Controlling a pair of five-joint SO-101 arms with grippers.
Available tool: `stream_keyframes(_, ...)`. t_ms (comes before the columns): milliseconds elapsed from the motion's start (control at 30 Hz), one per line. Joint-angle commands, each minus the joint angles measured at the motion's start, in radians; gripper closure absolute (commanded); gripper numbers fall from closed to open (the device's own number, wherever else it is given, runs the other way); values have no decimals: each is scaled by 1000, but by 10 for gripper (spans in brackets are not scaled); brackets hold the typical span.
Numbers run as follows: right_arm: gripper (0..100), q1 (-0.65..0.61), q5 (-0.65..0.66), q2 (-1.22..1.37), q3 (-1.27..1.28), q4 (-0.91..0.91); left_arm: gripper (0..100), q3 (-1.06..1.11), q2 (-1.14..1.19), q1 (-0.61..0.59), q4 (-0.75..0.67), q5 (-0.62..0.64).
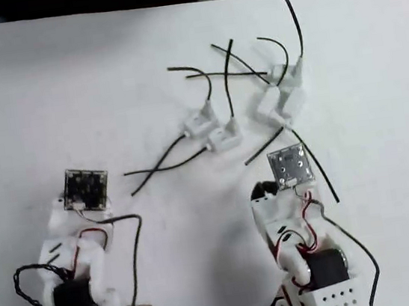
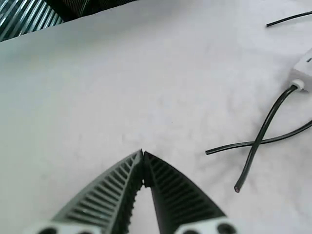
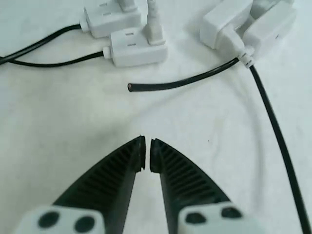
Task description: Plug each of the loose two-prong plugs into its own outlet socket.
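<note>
The left gripper (image 2: 143,155), fingers (image 2: 112,190) clenched on nothing, sits over the desk (image 1: 68,88) at left. The right gripper (image 3: 146,142), likewise clenched empty, sits just near of the white plugs (image 1: 225,137).

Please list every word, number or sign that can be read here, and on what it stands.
None can be read.
The white plugs carry small grey marks, too blurred to read.
The table and black cables show no print.
</note>
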Motion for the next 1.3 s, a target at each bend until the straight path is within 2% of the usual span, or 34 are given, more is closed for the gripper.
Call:
stream_keyframes(0,981,12,-9,-1,29,2,976,-2,-18,38,9,12)
stream_keyframes(200,981,13,-9,-1,64,4,976,61,-16,94,21,14)
stream_keyframes(433,981,13,-9,5,64,7,976,60,-16,91,229,14)
stream_keyframes(533,981,13,-9,5,64,76,976,60,-16,91,318,14)
stream_keyframes(700,981,13,-11,-2,64,226,976,60,-16,91,385,12)
stream_keyframes(1267,981,10,-11,-2,64,222,976,60,-16,91,391,12)
